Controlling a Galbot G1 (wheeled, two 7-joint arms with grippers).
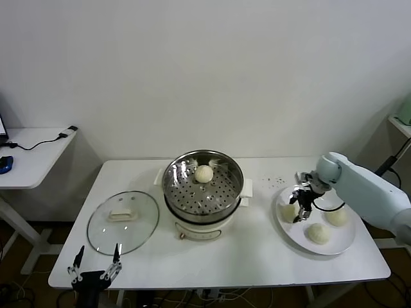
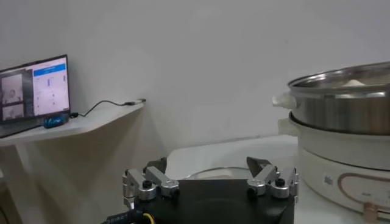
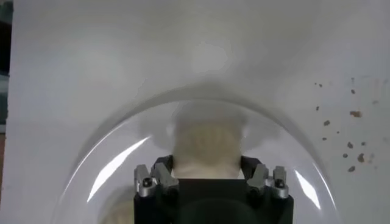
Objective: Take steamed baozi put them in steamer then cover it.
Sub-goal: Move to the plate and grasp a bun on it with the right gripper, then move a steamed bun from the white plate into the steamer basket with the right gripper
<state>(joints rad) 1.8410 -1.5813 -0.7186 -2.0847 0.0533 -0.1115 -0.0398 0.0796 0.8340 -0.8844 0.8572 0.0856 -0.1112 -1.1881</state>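
On the white plate [image 1: 347, 247] at the table's right side, the right gripper [image 1: 300, 208] stands over the bun [image 1: 288, 212] nearest the steamer [image 1: 203, 186], its fingers spread to either side of it. In the wrist view the bun [image 3: 207, 146] sits between the jaws, though whether they touch it yet is hard to tell. Two more buns [image 1: 317, 233] wait on the plate and one bun [image 1: 203, 173] already lies on the steamer's perforated tray. The step in hand looks like the second pick. Next the fingers must lift and carry across to the pot. The left gripper [image 1: 96, 263] hangs open near the glass lid [image 1: 123, 221], raised at the table's front edge.
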